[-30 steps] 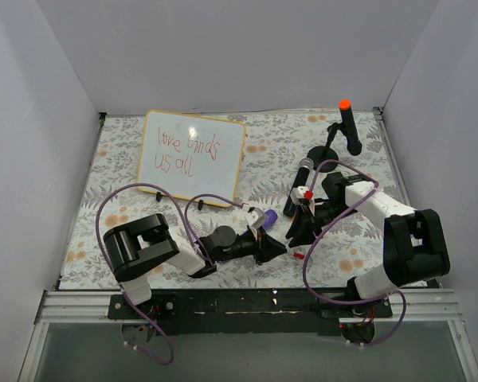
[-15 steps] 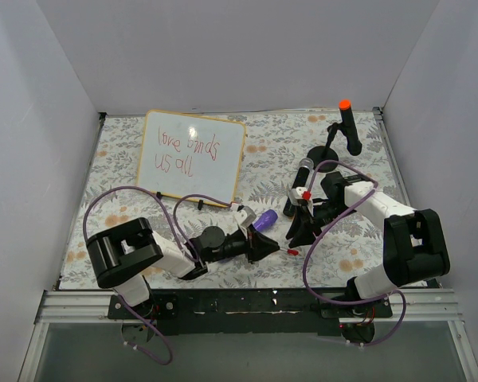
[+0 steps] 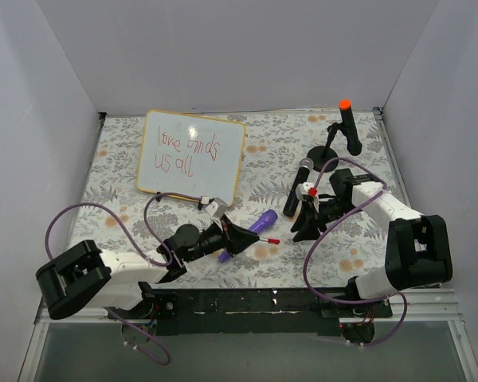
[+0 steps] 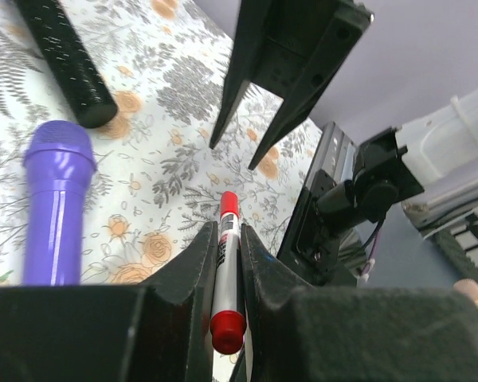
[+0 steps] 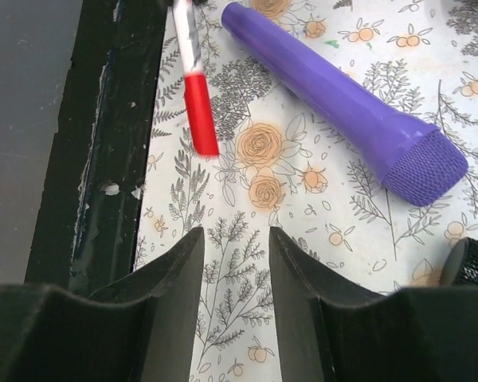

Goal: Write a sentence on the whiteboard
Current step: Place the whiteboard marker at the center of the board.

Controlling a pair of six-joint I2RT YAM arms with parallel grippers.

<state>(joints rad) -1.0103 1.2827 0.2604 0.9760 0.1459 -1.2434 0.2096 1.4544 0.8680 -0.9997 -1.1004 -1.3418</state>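
Observation:
The whiteboard (image 3: 193, 156) lies at the back left with its light-wood frame. The sentence (image 3: 188, 152) is on it in red cursive, two lines. My left gripper (image 3: 245, 238) is well above the mat at the front centre and shut on a red marker (image 3: 268, 239), whose capped end points right. In the left wrist view the marker (image 4: 229, 208) sits between the jaws of the left gripper (image 4: 227, 232). My right gripper (image 3: 302, 229) is open and empty, just right of the marker's tip. In the right wrist view the right gripper (image 5: 234, 243) is over bare mat, with the marker's red end (image 5: 199, 113) ahead.
A purple toy microphone (image 3: 260, 222) lies beside the left gripper; it also shows in the left wrist view (image 4: 57, 199) and the right wrist view (image 5: 342, 103). A black microphone (image 3: 297, 188) lies behind the right gripper. A stand with an orange-tipped microphone (image 3: 346, 123) is at the back right.
My left arm has swung left and its gripper has drawn back to the left with the marker, away from the right gripper. The right gripper has shifted slightly.

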